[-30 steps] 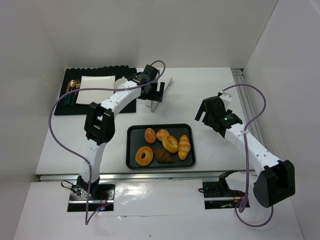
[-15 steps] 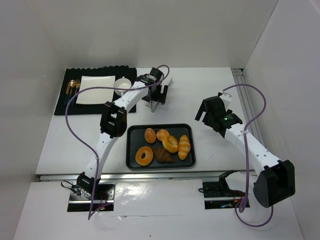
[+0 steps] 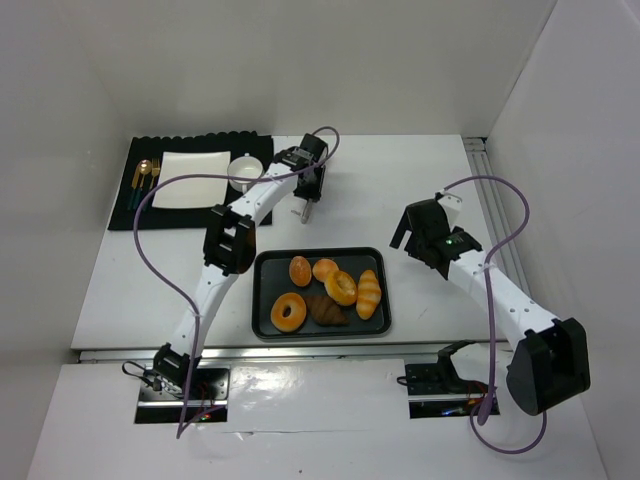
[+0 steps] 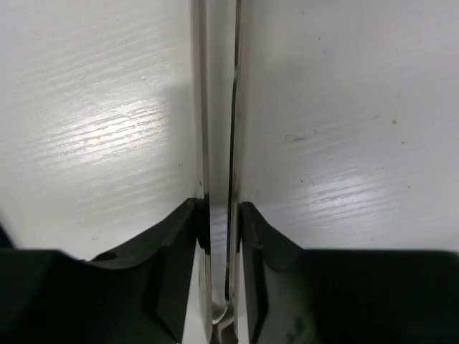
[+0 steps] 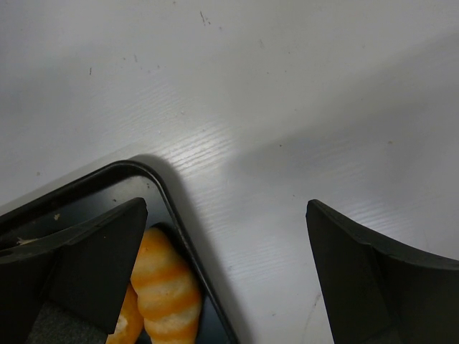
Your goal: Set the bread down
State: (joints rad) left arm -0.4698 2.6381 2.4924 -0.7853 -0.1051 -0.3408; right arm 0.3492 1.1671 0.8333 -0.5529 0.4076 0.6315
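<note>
The bread, a golden-orange ring doughnut (image 3: 289,312), lies at the front left of the black tray (image 3: 383,298), with nothing touching it. My left gripper (image 3: 311,186) is beyond the tray, shut on a pair of metal tongs (image 3: 308,209). In the left wrist view the tongs' two blades (image 4: 200,107) run straight ahead, pressed nearly together between my fingers (image 4: 179,236). My right gripper (image 3: 413,229) hovers right of the tray, open and holding nothing. The right wrist view has the gripper (image 5: 226,222) over the tray's corner (image 5: 163,192), above a striped roll (image 5: 163,287).
The tray also holds a dark chocolate croissant (image 3: 326,310), round orange buns (image 3: 300,270) and the striped roll (image 3: 369,293). A black mat (image 3: 125,213) at the back left carries a white plate (image 3: 190,166), a white cup (image 3: 245,171) and cutlery (image 3: 145,175). A rail (image 3: 490,185) lines the right side.
My left gripper came down toward the table, then shut on the tongs and squeezed their spread arms together. The right arm stayed almost still.
</note>
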